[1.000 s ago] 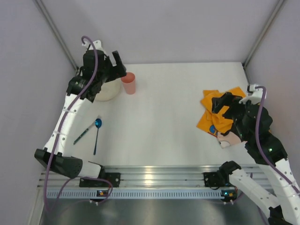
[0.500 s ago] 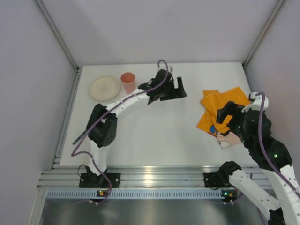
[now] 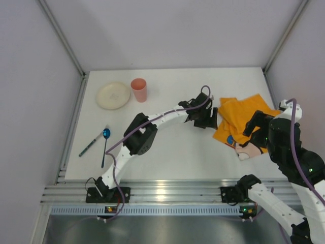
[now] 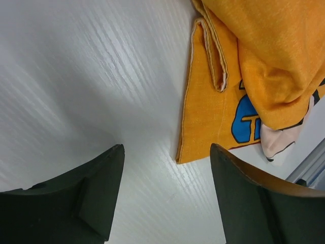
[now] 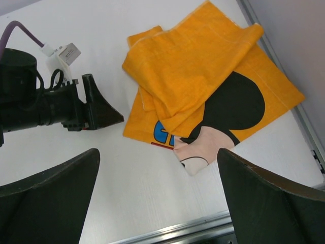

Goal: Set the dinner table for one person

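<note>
While L gripper [image 4: 166, 150] hovers beside mat [image 4: 264, 61], jaws apart

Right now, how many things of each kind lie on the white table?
round cream plate: 1
salmon-pink cup: 1
utensils: 2, a blue-bowled spoon and a dark slim utensil whose type I cannot tell
orange printed cloth mat: 1
Total: 5

We see the left arm [image 3: 167, 113] and right arm [image 3: 284, 145] built of white links and black joints, each with a purple cable [image 5: 31, 34]. The left gripper [image 4: 166, 152] has dark, wedge-shaped fingers [image 4: 96, 188], and a white tag [image 5: 61, 52], perhaps a plug, sits by its wrist.
</note>
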Motion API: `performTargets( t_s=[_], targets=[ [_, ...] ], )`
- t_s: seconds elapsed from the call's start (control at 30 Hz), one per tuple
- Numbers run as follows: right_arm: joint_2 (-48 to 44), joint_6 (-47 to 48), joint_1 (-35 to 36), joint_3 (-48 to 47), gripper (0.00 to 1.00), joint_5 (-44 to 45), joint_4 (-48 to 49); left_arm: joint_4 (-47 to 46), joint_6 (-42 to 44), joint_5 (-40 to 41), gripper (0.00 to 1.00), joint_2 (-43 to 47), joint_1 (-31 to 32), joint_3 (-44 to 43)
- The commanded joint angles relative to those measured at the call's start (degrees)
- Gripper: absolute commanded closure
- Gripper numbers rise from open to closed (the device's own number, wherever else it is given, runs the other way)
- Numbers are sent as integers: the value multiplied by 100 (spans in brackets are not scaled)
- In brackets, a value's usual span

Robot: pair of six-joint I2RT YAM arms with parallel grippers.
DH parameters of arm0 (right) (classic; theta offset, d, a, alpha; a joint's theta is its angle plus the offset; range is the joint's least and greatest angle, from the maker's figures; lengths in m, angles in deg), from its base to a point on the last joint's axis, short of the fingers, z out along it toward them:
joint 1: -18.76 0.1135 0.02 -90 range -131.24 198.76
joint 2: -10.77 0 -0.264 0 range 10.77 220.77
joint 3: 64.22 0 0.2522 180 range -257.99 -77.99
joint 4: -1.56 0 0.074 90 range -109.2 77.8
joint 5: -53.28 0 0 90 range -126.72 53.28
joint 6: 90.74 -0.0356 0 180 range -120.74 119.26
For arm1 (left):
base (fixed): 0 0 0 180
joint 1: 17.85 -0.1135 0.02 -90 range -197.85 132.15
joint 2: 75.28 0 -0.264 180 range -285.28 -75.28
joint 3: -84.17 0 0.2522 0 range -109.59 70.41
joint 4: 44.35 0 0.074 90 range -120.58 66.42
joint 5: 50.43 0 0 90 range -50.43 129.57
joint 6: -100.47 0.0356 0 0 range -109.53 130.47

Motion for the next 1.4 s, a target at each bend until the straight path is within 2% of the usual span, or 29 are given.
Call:
performTargets(
  t_s=[0.0,0.17,0.3,0.33,0.47,0.53,0.6,0.63,0.67,0.83,0.9,1.0,1.13,1.37],
  targets=[
    [57,-185,28,-231,0,264,-294,301,200,-760,27,-199,164,34],
    [303,-115,36,-257,0,265,-312,344,376,-1516,33,-515,445,17],
    [444,26,28,-222,0,238,-215,458,438,-1622,38,-682,542,-114],
    [470,44,28,-205,0,229,-145,589,455,-1466,45,-752,542,-167],
    [532,158,28,-56,0,63,57,914,517,-1210,61,-999,507,-553],
    [576,193,28,-29,0,10,101,986,508,-1140,62,-1113,481,-747],
    [620,246,36,-29,0,-61,145,1441,526,-675,59,-1148,428,-1053],
    [646,263,28,-55,0,-61,154,1582,526,-525,54,-1070,367,-1072],
    [646,281,36,-64,0,-52,154,1731,508,-167,44,-974,332,-1029],
    [567,307,27,6,0,-8,163,1356,552,521,28,228,191,130],
    [550,290,28,41,0,-8,163,1163,674,706,27,476,191,437],
    [514,246,36,120,0,-34,180,1144,780,760,27,382,164,248],
    [532,237,28,103,0,-61,189,1329,842,382,30,-355,147,-360],
    [479,281,28,94,0,106,75,1144,746,-759,33,-911,190,-800]
  ],
)
